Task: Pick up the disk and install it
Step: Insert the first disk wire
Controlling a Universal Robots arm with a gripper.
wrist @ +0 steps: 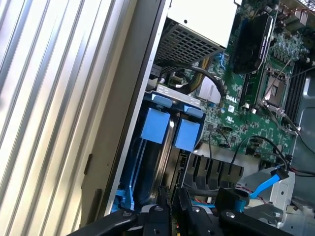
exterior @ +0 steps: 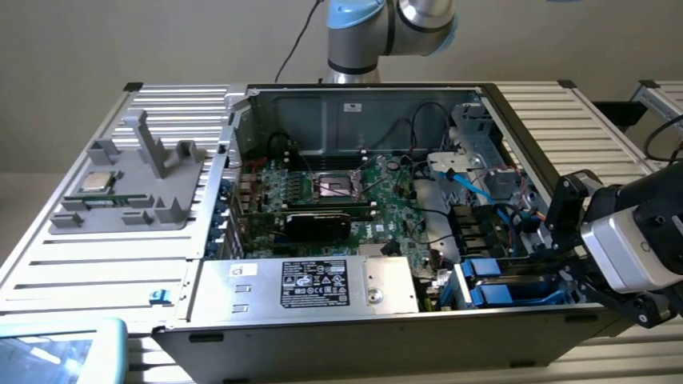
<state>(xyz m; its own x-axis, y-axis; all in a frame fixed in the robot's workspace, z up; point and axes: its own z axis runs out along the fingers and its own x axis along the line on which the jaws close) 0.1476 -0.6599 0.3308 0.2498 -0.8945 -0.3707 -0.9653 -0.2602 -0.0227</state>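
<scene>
Black robot gripper (exterior: 546, 262) (wrist: 173, 205) sits just over the flat silver-grey disk in its bright blue plastic carrier (wrist: 156, 127), which is seated in a corner bay of the open dark metal computer case (exterior: 373, 334). Fingers (wrist: 162, 209) are nearly closed and seem to grip something thin.

You are in a robotics lab arranged as a computer-assembly test cell. Identify it by the industrial robot arm (exterior: 373, 32) and its gripper (wrist: 172, 201) working at a workbench (exterior: 96, 264) built from ribbed aluminium profiles. An opened computer case (exterior: 353, 104) lies on the bench with its motherboard (exterior: 341, 200), cables (exterior: 469, 188) and power supply (exterior: 309, 284) exposed. Beside the case, a grey parts holder (exterior: 128, 196) presents loose components. The wall (exterior: 128, 40) behind is plain.
</scene>
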